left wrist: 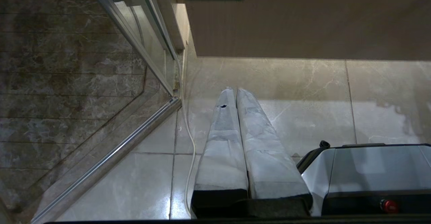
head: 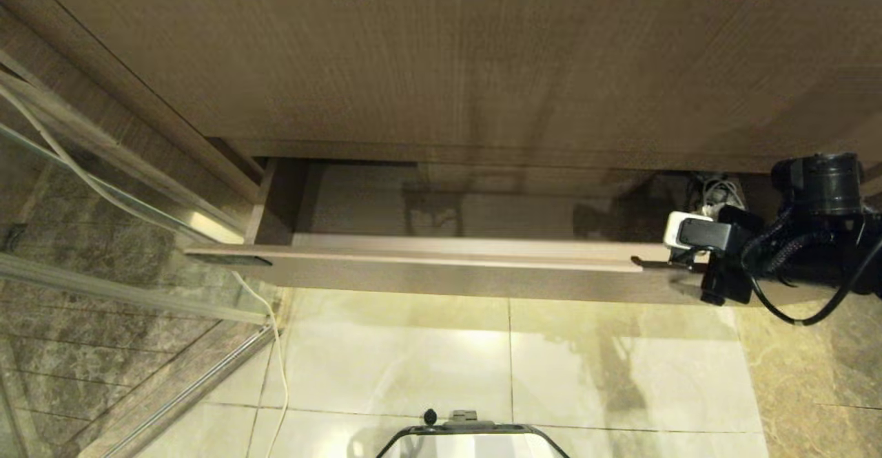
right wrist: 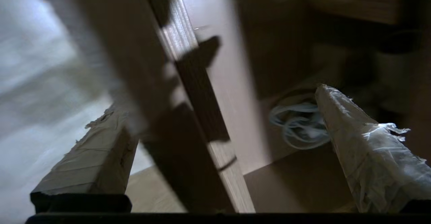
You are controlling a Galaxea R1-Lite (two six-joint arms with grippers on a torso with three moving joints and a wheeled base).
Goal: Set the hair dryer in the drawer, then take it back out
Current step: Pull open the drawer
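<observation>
Taped fingers (right wrist: 367,150) of right end effector (right wrist: 222,129), spread wide & empty, straddle drawer (head: 441,255) front at its right end, w/ dryer cord (right wrist: 298,124) coiled just inside past inner finger; left end effector (left wrist: 240,143) parked, pinched together.

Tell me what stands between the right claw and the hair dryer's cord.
The drawer's front panel runs between the fingers of the open right claw, but one finger is inside beside the white cord, nothing visible between them. The dryer's body is hidden.
</observation>
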